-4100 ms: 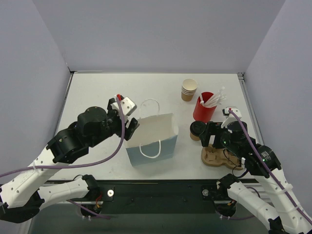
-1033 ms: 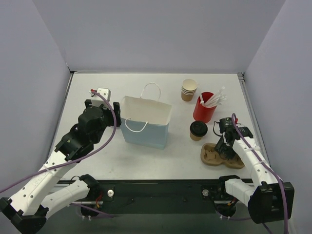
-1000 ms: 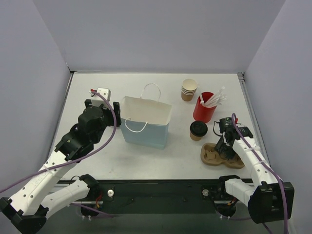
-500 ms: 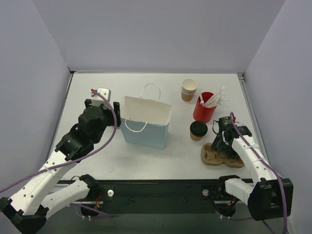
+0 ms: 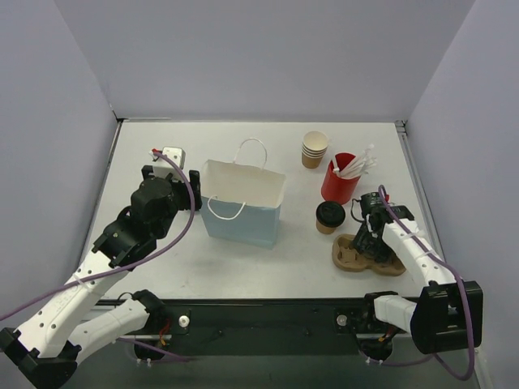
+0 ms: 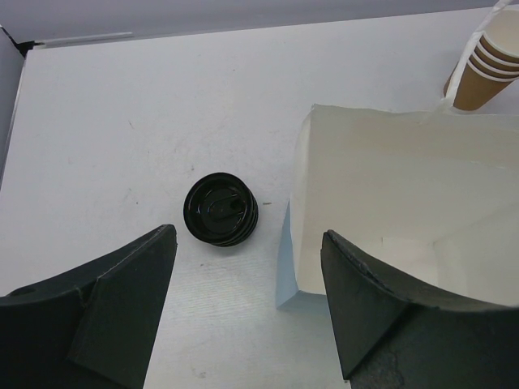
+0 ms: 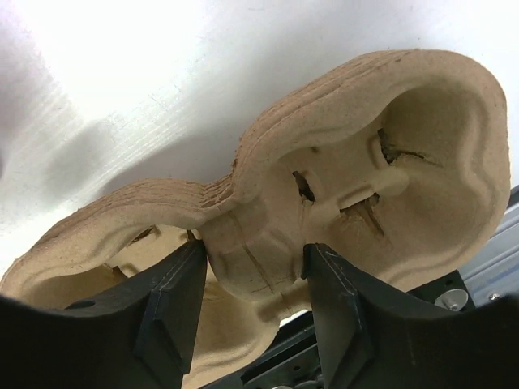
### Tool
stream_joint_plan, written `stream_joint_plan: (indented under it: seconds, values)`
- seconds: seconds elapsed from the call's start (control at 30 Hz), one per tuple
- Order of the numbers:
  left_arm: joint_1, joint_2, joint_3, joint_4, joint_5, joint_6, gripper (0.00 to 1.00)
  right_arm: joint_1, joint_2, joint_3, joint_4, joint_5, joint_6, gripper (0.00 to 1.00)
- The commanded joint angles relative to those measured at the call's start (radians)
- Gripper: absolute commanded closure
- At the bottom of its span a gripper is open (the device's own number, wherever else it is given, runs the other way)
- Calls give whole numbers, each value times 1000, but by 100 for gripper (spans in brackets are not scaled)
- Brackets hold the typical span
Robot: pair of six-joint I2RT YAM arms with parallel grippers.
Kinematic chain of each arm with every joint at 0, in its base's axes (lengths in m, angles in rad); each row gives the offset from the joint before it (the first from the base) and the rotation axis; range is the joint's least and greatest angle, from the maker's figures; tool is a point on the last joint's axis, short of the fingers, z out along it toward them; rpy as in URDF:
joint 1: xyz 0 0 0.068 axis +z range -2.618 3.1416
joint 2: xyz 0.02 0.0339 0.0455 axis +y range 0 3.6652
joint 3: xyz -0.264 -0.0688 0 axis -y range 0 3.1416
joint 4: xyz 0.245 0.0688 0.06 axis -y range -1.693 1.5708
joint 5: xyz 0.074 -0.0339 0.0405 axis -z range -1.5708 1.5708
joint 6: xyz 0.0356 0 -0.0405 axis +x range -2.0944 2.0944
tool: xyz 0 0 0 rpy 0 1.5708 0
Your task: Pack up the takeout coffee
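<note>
Coffee (image 5: 329, 216) on worktop (image 5: 243, 271), 3 o'clock of bag (image 5: 242, 212); red cup (image 5: 339, 180) at its 1, tray (image 5: 347, 259) at 5. Left claw (image 6: 247, 243) open above lids (image 6: 220, 210). Right claw (image 7: 253, 267) straddles tray; can't tell grip.

The left pincer (image 6: 247, 239) gapes wide; right pincer (image 7: 253, 259) points down.

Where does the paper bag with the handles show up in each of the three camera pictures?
Top external: the paper bag stands open near the picture's middle.
Left wrist: it fills the right half, with its open mouth seen from above.
Right wrist: not in it.
Shared landmark: the stack of brown cups, up and to the right of the bag in both views.
</note>
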Motion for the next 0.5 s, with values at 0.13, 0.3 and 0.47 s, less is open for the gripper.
stream_joint_plan:
  seconds: [0.13, 0.3, 0.47]
  values:
    - [2, -18, -1, 65, 13, 7, 18, -50, -58, -27, -30, 81, 89, 68]
    - [2, -18, -1, 66, 15, 7, 18, -71, -84, -39, -12, 89, 136, 67]
    - [2, -22, -4, 63, 21, 7, 18, -76, -61, -15, 8, 60, 116, 55]
